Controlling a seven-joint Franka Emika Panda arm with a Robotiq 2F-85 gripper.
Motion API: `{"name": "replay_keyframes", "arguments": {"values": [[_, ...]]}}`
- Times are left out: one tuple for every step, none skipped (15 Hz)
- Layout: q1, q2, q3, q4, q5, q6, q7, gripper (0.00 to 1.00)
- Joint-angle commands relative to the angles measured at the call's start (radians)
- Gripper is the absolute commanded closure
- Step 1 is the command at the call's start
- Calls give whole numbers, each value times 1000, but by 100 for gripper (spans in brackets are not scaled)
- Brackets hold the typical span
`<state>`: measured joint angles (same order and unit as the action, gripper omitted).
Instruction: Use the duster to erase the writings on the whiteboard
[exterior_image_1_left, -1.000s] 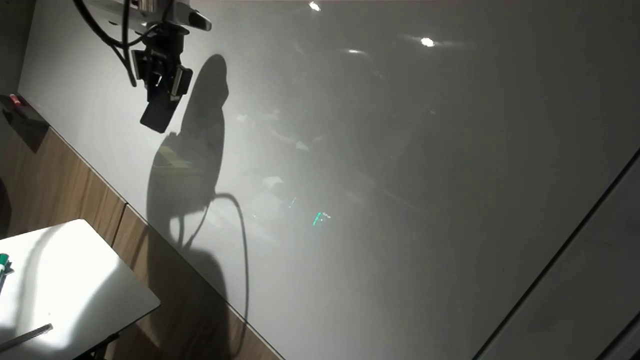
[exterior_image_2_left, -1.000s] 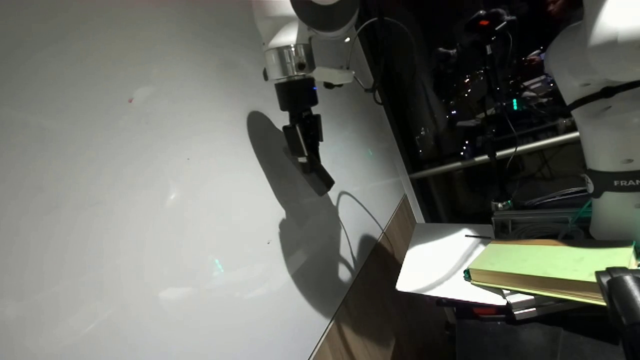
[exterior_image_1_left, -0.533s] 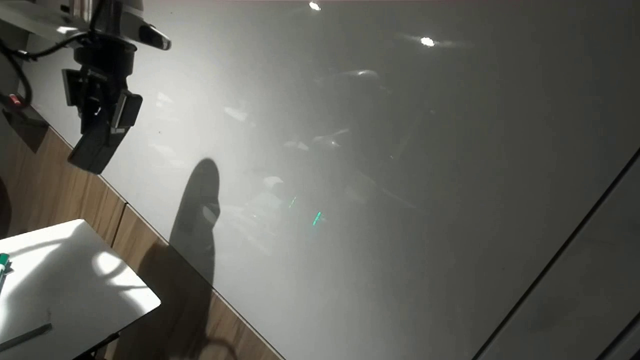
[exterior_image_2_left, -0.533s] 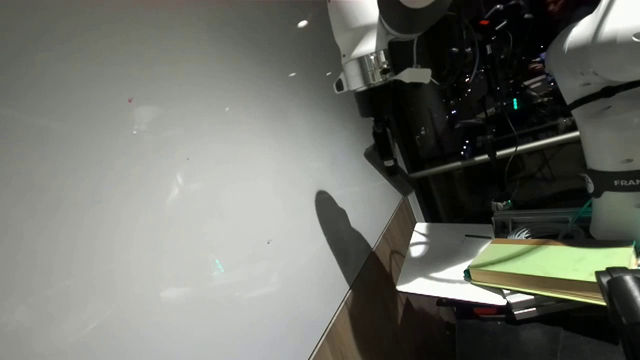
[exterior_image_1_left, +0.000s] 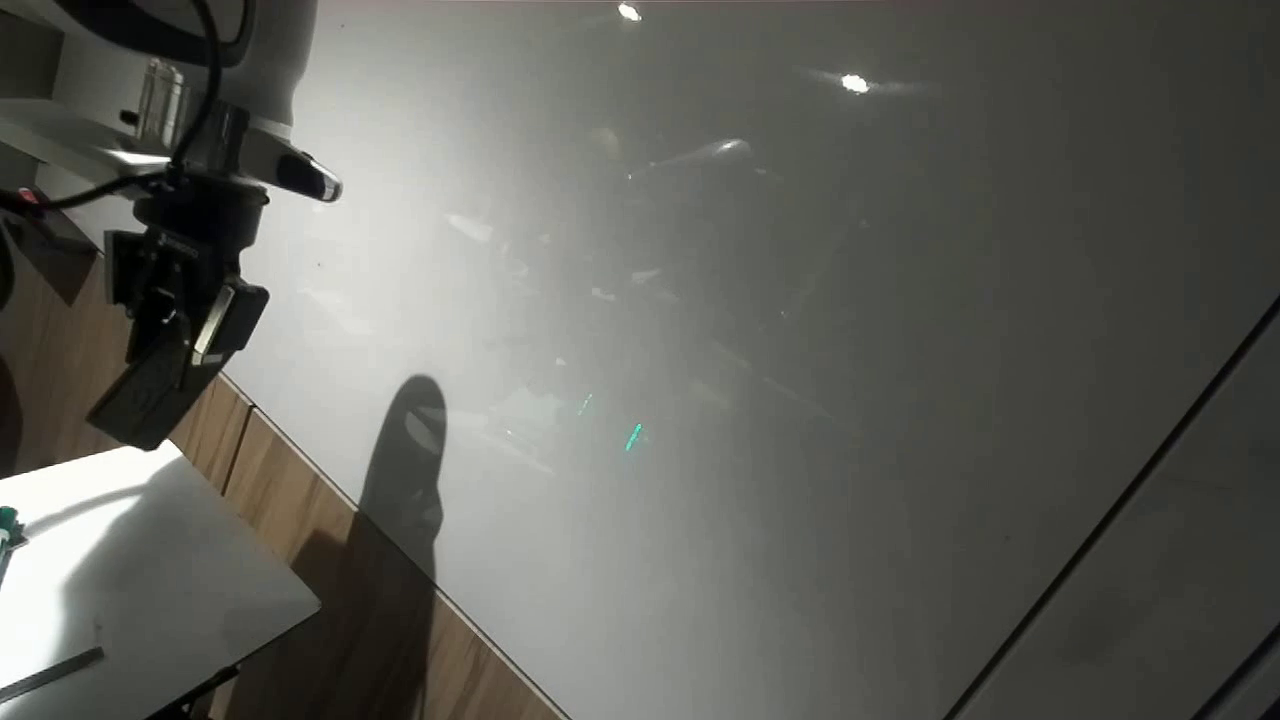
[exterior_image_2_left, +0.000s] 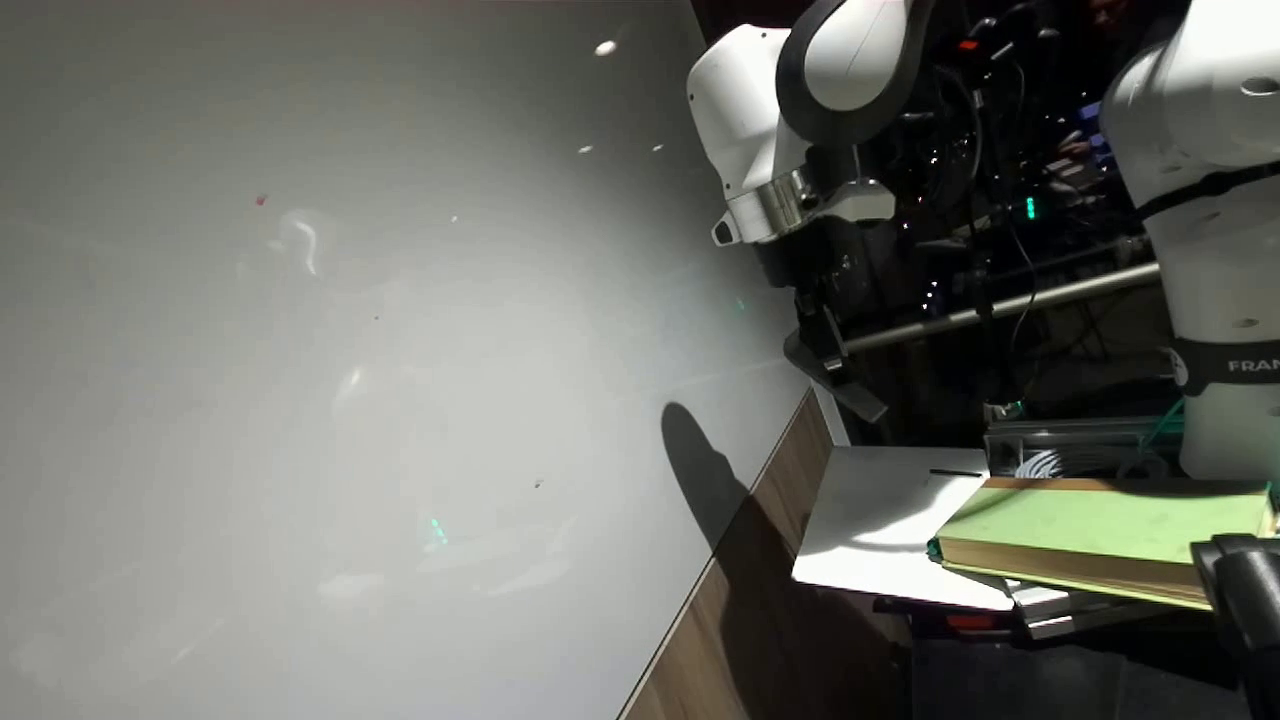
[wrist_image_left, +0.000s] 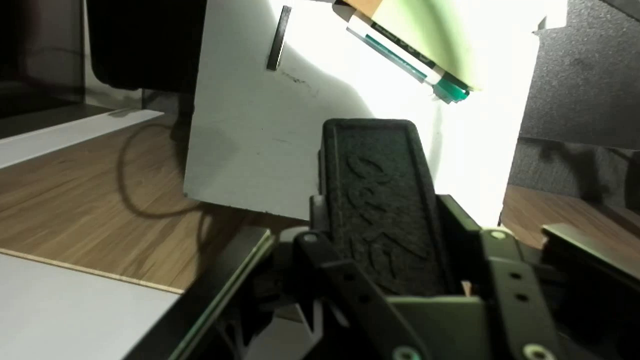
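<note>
Your hand (wrist_image_left: 385, 215) clamps the black duster (wrist_image_left: 382, 170) on its two long sides, the block tilted downward and held apart from the glossy whiteboard (exterior_image_1_left: 800, 300). In an exterior view, glare spots (exterior_image_1_left: 855, 84) punctuate the grey-white surface, a dark seam (exterior_image_1_left: 1112, 510) crosses its lower right, and green streaks (exterior_image_1_left: 634, 437) show lower down the board, ink or reflection being impossible to tell. You see a small red mark (exterior_image_2_left: 261, 200) and scattered dark specks (exterior_image_2_left: 538, 484) in an exterior view. The shadow (exterior_image_1_left: 405, 480) of your Franka arm (exterior_image_2_left: 735, 115) stretches over the whiteboard's lower edge and onto the wood-grain panel (exterior_image_1_left: 285, 490) beneath. Beside that panel, in both exterior views, stands the white desk (exterior_image_1_left: 190, 560), part in hard light and part in shade. A light-green book (exterior_image_2_left: 1110, 525) lies on it; the wrist view shows you a green-capped marker (wrist_image_left: 397, 46) alongside the book, and a slim dark bar (wrist_image_left: 279, 37) on the white top. The duster's far end appears against that top in the wrist view. Behind lies a mostly dark room (exterior_image_2_left: 940, 390), with a pale rail (exterior_image_2_left: 1000, 309) crossing it, a lit green display (exterior_image_2_left: 1030, 208) and a few pinpoint lights (exterior_image_2_left: 930, 295).
</note>
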<state>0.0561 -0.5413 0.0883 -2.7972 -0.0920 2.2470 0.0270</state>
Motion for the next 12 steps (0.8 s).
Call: {"name": "replay_keyframes", "arguments": {"values": [[-18,145,-3,1,-26,83,2,70],[-23,186,-2,1,-33,104,5,70],[-26,224,-1,0,-39,126,10,70],[-31,261,-2,0,-49,150,13,70],[-35,300,-3,0,-60,179,17,70],[-40,337,-5,0,-71,206,21,70],[-45,370,-7,0,-82,232,25,70],[-47,398,-8,1,-89,257,28,70],[-49,421,-11,1,-96,275,30,70],[-49,443,-12,2,-100,292,35,70],[-50,460,-15,3,-103,307,35,70],[-49,476,-16,3,-105,322,37,70]]}}
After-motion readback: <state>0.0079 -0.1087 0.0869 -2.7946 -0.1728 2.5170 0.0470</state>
